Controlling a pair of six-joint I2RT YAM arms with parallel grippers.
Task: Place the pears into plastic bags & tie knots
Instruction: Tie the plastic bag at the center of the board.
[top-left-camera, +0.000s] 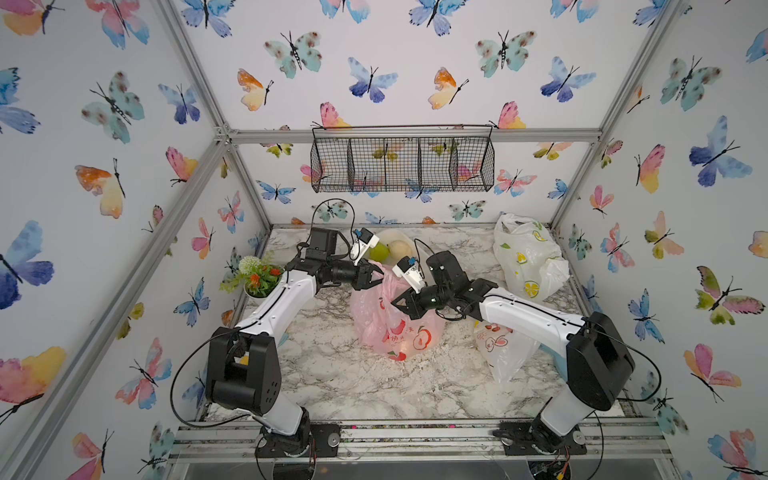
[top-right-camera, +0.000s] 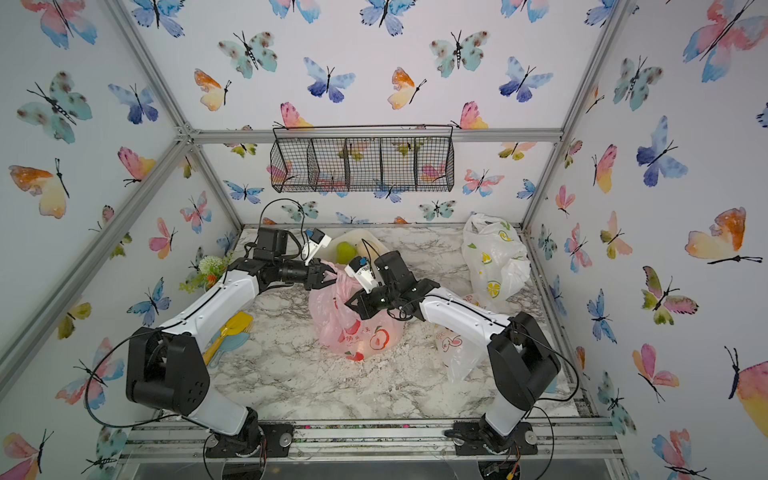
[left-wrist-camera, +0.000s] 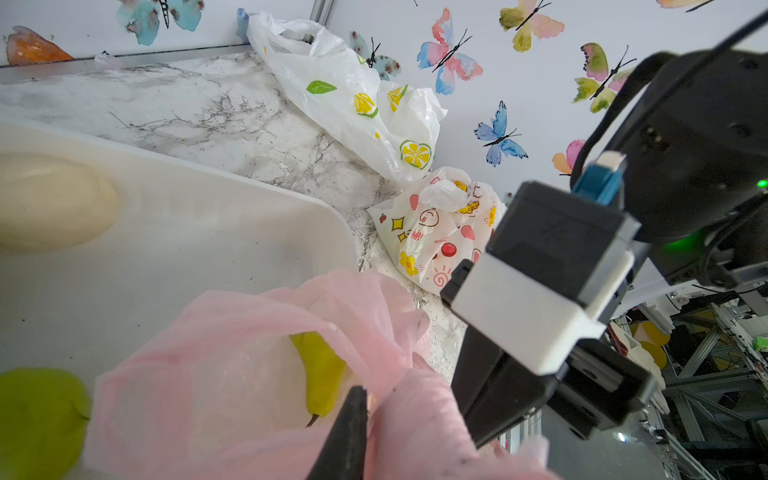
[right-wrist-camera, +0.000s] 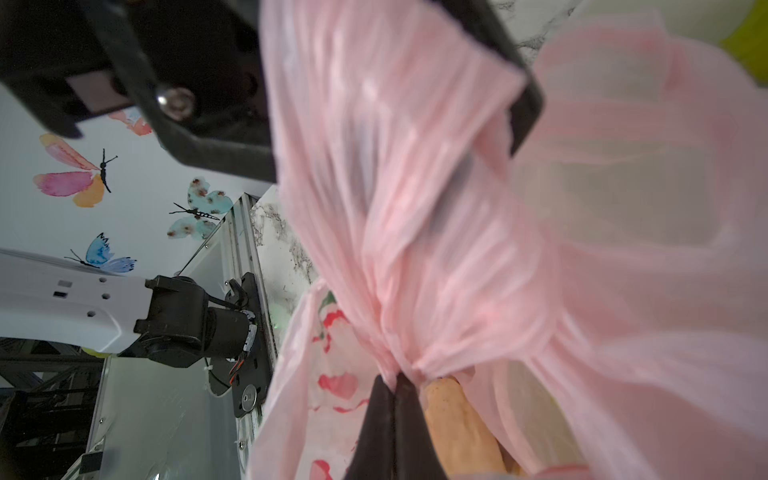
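The pink bag (top-left-camera: 390, 328) sits mid-table (top-left-camera: 353, 386) with a bagged pear (left-wrist-camera: 320, 374) visible inside. The right gripper (right-wrist-camera: 395, 382) is clamped tight on a bunched strip of the bag. The left gripper (top-left-camera: 374, 276) has its jaws partly apart, with pink plastic passing between them. A green pear (top-left-camera: 379, 252) and a cream pear (top-left-camera: 400, 248) lie in the tray (left-wrist-camera: 208, 232) behind the bag.

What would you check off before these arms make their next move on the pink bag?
1. Right end effector shut on pink bag: ok.
2. Left end effector gripping it: not ok, jaws apart around the plastic.
3. A pear inside the bag: ok.
4. The knot done: cannot tell.
5. Tray emptied: not ok, it holds a green pear and a cream pear.
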